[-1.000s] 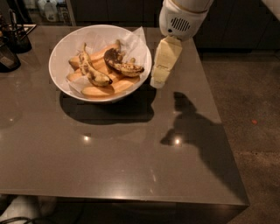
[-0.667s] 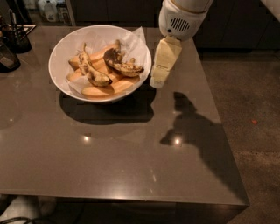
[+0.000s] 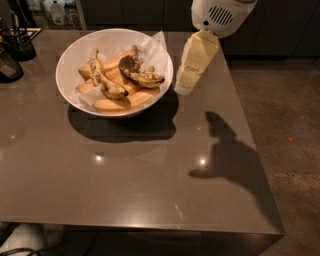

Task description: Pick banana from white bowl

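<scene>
Hanging over the grey surface (image 3: pixel 125 185) at the 3 o'clock side of the white bowl (image 3: pixel 61 67), the gripper (image 3: pixel 184 88) is seen as one pale cream slab slanting down toward 7 o'clock. Its tip is just beside the bowl's outer wall, and whether the two touch cannot be made out. From this side, it cannot be told whether the gripper is parted or closed. It is well apart from the fruit. The white wrist housing (image 3: pixel 220 15) above it is cut off by the top edge, so the arm is hidden.

The banana (image 3: pixel 141 76) is found inside the bowl, toward 2 o'clock from the bowl's centre, lying across the other fruit. Its blackened end is turned toward 10 o'clock and its speckled yellow end toward 4 o'clock. A yellower speckled banana (image 3: pixel 102 80) lies at its 9 o'clock side. Pale orange-yellow pieces (image 3: pixel 115 103) are partly covered beneath both, so their number cannot be counted. A white paper lining (image 3: pixel 159 46) stands above the rim at 2 o'clock.

A dark shadow (image 3: pixel 235 155) is cast on the surface at 4 o'clock from the bowl. At the surface's 10 o'clock corner a dark holder (image 3: pixel 20 42) and a black object (image 3: pixel 7 67) are cut off by the left edge and cannot be identified
</scene>
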